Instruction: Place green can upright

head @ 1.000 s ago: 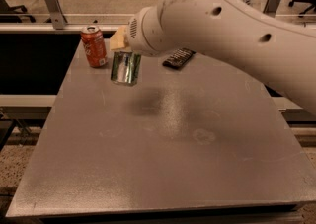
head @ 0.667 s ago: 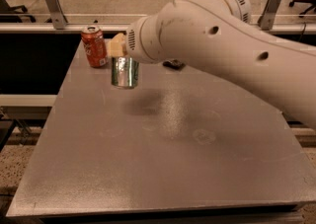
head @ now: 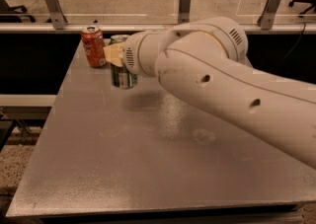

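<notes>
Pale green and silver aluminium shows just right of the orange-red can [head: 93,46], which serves as the marker here. That is the green can [head: 124,76], held by the tool, still tilted a little. Its base is at the surface of the grey desk [head: 148,168], or above it; I cannot tell whether it is touching. Both cans are towards the far left corner of the desk, the green one a little nearer the camera than the orange-red can and close beside it, not touching.

The tool [head: 114,54] is between the two cans, against the upper half of the green can. It looks clamped on that can: one tan pad [head: 111,55] lies flat on the side facing the orange-red can. The opposite pad is hidden behind the wrist. The white arm [head: 222,85] reaches in from the right, away from the orange-red can.

As for risk, the gap to the orange-red can is narrow. Spreading the tool or pulling back towards that side could knock the orange-red can over. If the green can is not fully seated, letting go could make it rock and tip. A pad dragging on the thin wall during the lift could also topple it.

Count: two cans (one green, one orange-red), one arm, one tool, one desk.
</notes>
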Available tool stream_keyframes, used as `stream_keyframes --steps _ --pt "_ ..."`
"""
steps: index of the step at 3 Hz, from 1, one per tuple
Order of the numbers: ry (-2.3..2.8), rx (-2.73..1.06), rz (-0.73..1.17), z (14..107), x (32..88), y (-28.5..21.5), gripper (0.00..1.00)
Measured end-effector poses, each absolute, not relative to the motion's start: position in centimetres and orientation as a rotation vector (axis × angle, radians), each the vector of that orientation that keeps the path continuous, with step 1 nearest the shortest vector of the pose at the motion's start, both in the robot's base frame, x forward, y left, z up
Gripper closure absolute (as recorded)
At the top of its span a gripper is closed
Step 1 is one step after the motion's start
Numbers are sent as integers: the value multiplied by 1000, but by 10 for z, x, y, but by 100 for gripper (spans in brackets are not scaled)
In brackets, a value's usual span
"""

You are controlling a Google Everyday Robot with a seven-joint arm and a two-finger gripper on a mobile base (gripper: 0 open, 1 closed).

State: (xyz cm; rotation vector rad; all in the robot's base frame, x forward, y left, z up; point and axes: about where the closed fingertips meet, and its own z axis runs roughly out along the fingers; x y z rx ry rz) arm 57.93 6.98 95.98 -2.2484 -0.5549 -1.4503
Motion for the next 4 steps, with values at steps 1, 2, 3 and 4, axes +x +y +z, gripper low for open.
stream_keyframes --steps 1,2,3,4 --pt "-575 -2212 -1522 959 575 65 100" --pt "-588 -2206 -1562 954 574 57 100" --pt "-581 -2205 -1597 951 573 44 100" --pt "-569 -2204 -1622 950 573 34 100"
